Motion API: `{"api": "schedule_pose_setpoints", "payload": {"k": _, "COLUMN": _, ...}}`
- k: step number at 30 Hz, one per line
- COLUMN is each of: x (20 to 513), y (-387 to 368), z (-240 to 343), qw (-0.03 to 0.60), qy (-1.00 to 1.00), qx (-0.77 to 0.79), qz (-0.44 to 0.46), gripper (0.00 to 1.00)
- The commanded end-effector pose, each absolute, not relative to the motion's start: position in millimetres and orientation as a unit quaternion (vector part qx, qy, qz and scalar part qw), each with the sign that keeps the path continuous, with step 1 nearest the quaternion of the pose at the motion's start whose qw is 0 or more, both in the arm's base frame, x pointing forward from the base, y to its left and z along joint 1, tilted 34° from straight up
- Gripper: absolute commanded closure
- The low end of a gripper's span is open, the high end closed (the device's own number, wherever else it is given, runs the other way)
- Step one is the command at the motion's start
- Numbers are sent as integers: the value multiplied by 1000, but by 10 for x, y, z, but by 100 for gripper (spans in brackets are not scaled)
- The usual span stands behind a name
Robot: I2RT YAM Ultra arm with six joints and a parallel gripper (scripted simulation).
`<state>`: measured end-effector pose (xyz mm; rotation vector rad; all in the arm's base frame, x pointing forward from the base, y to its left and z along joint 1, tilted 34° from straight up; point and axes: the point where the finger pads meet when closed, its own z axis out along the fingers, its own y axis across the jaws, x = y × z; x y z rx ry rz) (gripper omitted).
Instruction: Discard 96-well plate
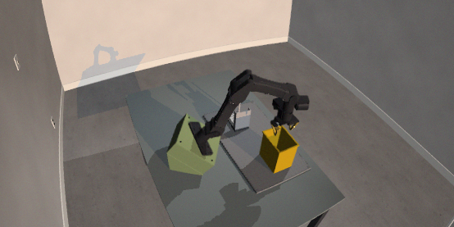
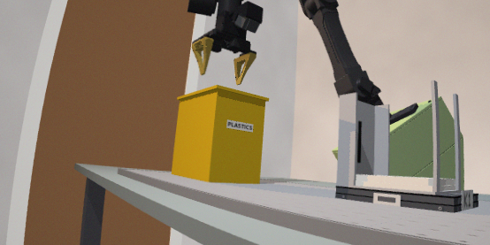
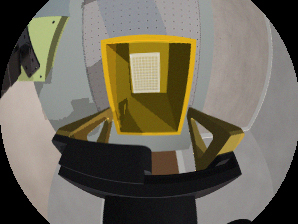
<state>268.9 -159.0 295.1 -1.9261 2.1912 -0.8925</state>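
The yellow plastics bin W1 (image 1: 279,150) stands upright on the grey mat; it also shows in the exterior view (image 2: 219,133) with a "PLASTICS" label. In the wrist view a pale 96-well plate (image 3: 145,72) lies inside the bin, down on its floor. My gripper (image 2: 223,67) hangs open and empty a little above the bin's mouth; it shows in the top view (image 1: 283,127) and in the wrist view (image 3: 154,137). The stack rack K1 (image 2: 404,190) stands to the right with one pale plate (image 2: 394,183) lying low between its posts.
A green slanted housing (image 1: 189,147) holds the arm's base at the left of the mat. The rack's tall posts (image 2: 436,136) and white upright panel (image 2: 362,141) stand beside the arm. The table's front edge (image 2: 177,212) is near the bin.
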Motion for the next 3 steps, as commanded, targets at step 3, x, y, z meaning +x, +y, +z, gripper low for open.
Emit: {"api": "schedule_pose_setpoints", "payload": {"k": 3, "x": 2672, "y": -1577, "z": 2982, "qw": 47, "qy": 717, "qx": -630, "qz": -295, "gripper": 0}}
